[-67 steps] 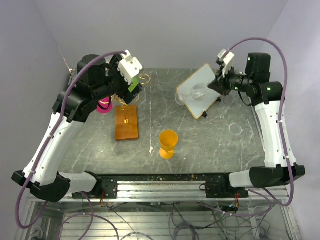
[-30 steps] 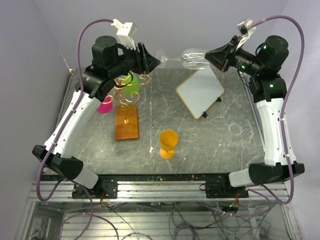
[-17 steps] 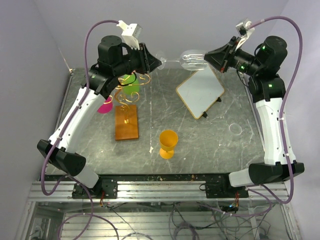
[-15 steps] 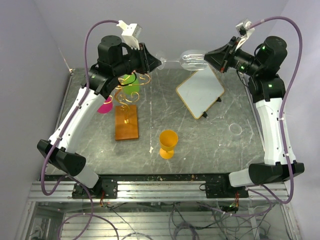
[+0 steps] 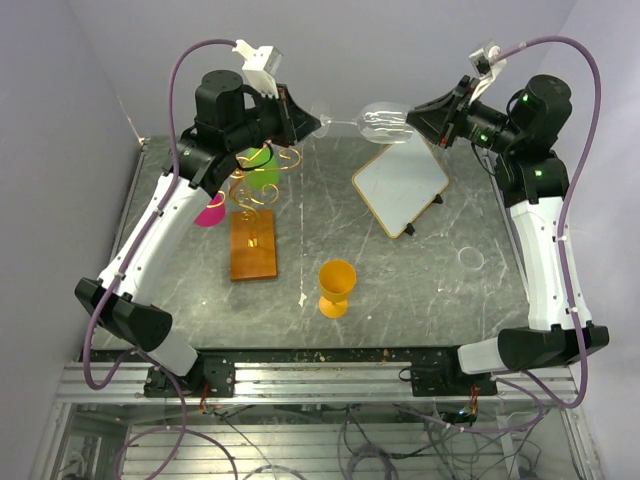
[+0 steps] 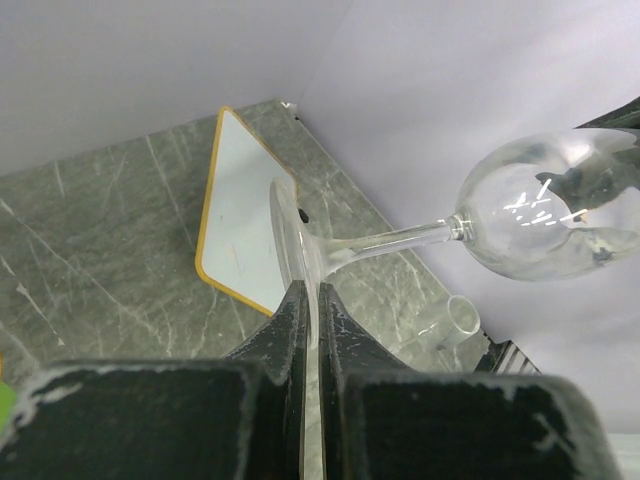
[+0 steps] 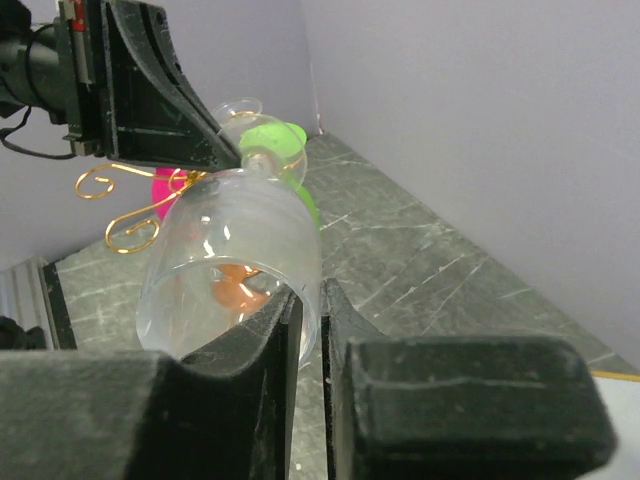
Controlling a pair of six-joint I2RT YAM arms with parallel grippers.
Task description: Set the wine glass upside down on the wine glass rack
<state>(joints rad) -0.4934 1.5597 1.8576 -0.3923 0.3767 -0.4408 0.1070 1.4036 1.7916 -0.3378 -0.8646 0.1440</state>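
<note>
The clear wine glass [image 5: 385,120] is held on its side in the air, high above the far edge of the table [image 5: 420,290], stem level, bowl toward the right arm and foot toward the left. The disc of the foot is pinched edge-on by the left gripper [image 6: 308,300], its jaws closed on the glass. The rim of the bowl is clamped by the right gripper [image 7: 303,298], one finger inside the bowl and one outside.

A mid-air handover is judged to be in hand, with the glass gripped from both ends at once. The wine glass rack [image 5: 255,185], gold wire scrolls on a wooden base [image 5: 253,243], stands below the left arm, with a green glass [image 5: 262,170] and a pink glass [image 5: 210,212] at it. An orange goblet [image 5: 336,287] and a framed whiteboard [image 5: 400,183] are set apart on the table.

Next, release of the rim by the right gripper is probably called for. The glass could then be swung foot-up and its stem slid into a free scroll.
</note>
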